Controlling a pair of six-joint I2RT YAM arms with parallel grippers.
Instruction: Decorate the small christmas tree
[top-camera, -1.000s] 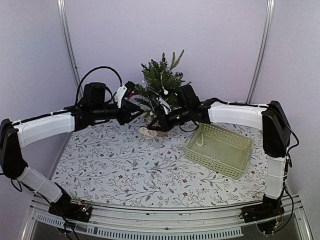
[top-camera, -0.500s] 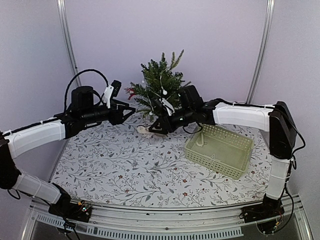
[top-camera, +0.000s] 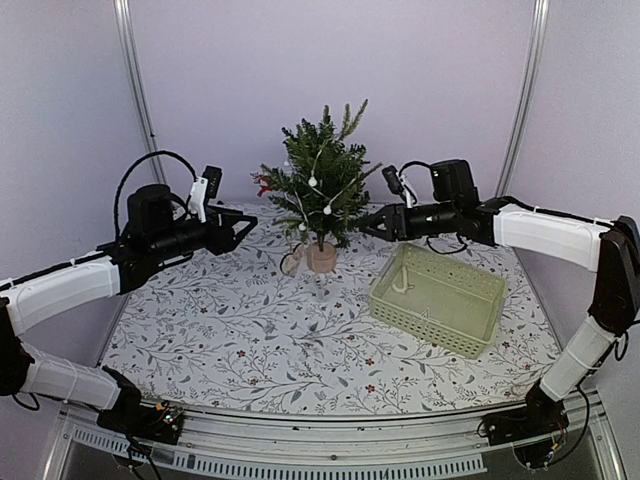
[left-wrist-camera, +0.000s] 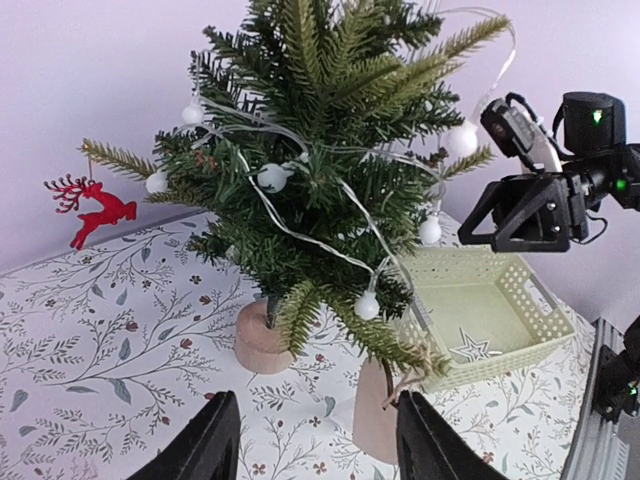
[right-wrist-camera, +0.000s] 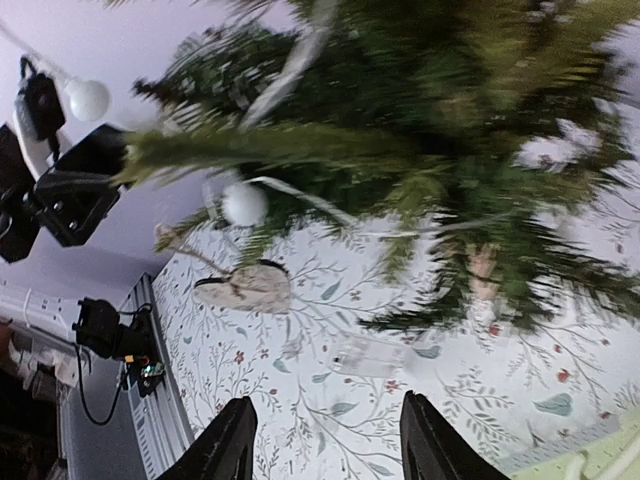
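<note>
The small christmas tree (top-camera: 322, 175) stands upright on its round tan base (top-camera: 322, 257) at the back middle of the table. A string of white ball lights (left-wrist-camera: 272, 178) is draped over its branches. A red reindeer ornament (left-wrist-camera: 92, 203) hangs on its left side. My left gripper (top-camera: 240, 228) is open and empty, left of the tree and apart from it. My right gripper (top-camera: 372, 225) is open and empty, right of the tree. In the left wrist view my gripper (left-wrist-camera: 318, 445) faces the tree's base (left-wrist-camera: 262, 338). The right wrist view (right-wrist-camera: 330, 440) shows blurred branches above open fingers.
A pale green basket (top-camera: 432, 328) sits right of the tree, with a white star ornament (left-wrist-camera: 470, 348) in it. A tan wooden tag (left-wrist-camera: 382, 412) hangs from a low branch. A clear plastic box (right-wrist-camera: 370, 355) lies on the flowered cloth by the trunk.
Both arms have drawn back from the tree, the left to the left and the right to the right. The tree still stands upright with the light string on it.
</note>
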